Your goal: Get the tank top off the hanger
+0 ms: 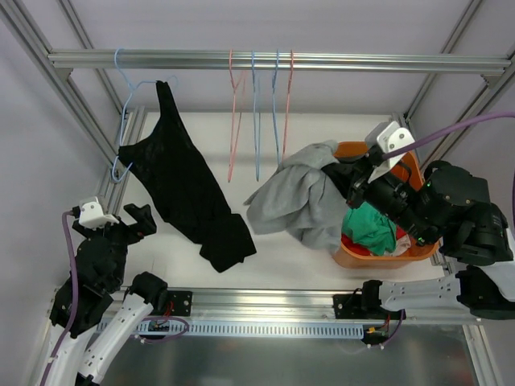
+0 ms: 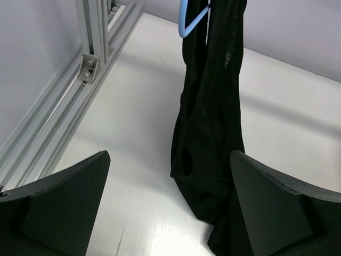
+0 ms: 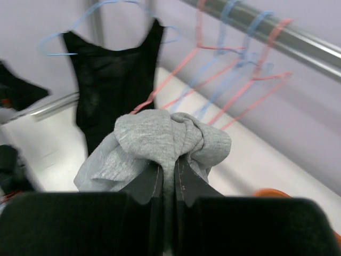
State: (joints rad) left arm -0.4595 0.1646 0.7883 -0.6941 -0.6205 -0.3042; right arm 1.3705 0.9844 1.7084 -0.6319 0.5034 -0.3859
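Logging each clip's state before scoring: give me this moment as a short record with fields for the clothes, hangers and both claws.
tank top: black, on the blue hanger, lower end bunched on the table
blue hanger: hooked on the rail, far left
left claw: open, tank top's lower part beyond its fingers, not gripped
right claw: shut on the grey garment, by the basket
basket: orange, holds green and red clothes
spare hangers: pink and blue, bare, mid-rail
task status: tank top not yet off hanger
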